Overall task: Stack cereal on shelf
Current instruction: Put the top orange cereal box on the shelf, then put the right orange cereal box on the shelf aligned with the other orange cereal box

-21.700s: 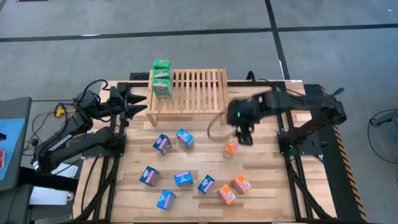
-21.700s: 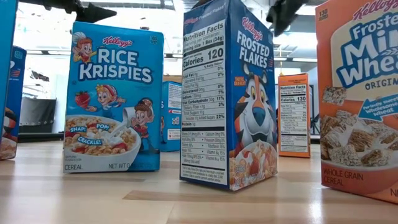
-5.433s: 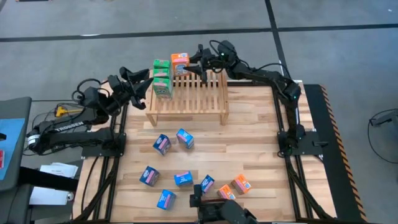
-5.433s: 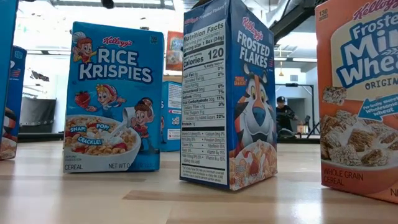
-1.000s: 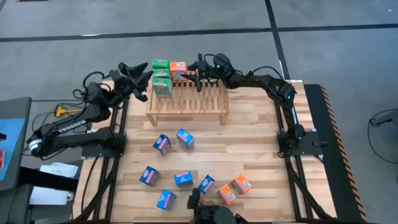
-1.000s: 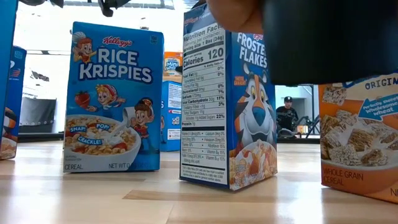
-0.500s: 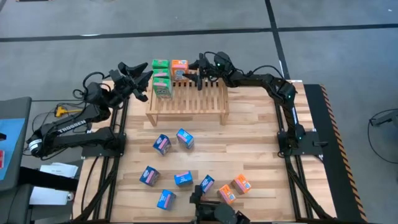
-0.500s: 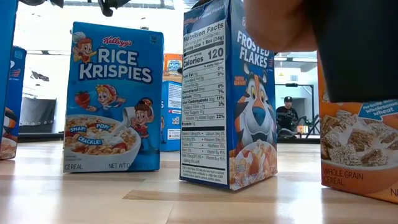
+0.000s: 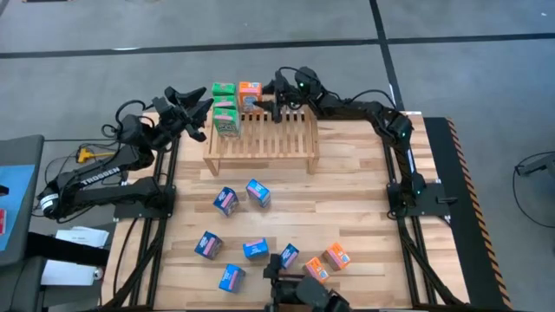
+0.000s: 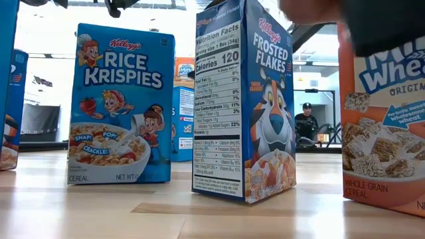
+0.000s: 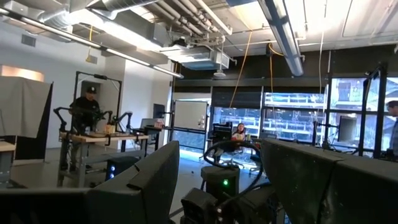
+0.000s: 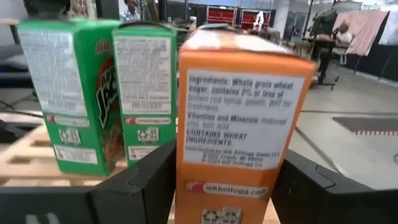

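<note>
The shelf (image 9: 260, 130) stands at the table's far side. Three green cereal boxes (image 9: 225, 108) stand in a row along its left end. An orange cereal box (image 9: 250, 93) stands upright next to them at the far edge, its bottom on the slats. My right gripper (image 9: 270, 100) reaches in level from the right. It is open, with one finger on each side of the orange box (image 12: 239, 124). My left gripper (image 9: 198, 106) waits open left of the shelf. It points up into the room with nothing between its fingers (image 11: 221, 149). My right gripper has its fingers (image 12: 140, 183) beside the two broad sides of the orange box, low down (image 12: 186, 186), coming level from the table's right. I cannot tell whether they touch it. The box stands upright on the slats.
Several blue boxes (image 9: 225, 201) and two orange ones (image 9: 328, 263) lie scattered on the table's near half. Three of these stand close before the low camera (image 10: 246, 99). A dark object (image 9: 299, 293) sits at the near edge. A blurred hand and dark sleeve (image 10: 378, 20) cover the low view's upper right corner.
The blurred hand and dark sleeve in front of the low camera have drawn away up and to the right. This uncovers the blue box's top and most of the big orange box. The orange box on the shelf has stayed upright in its place.
</note>
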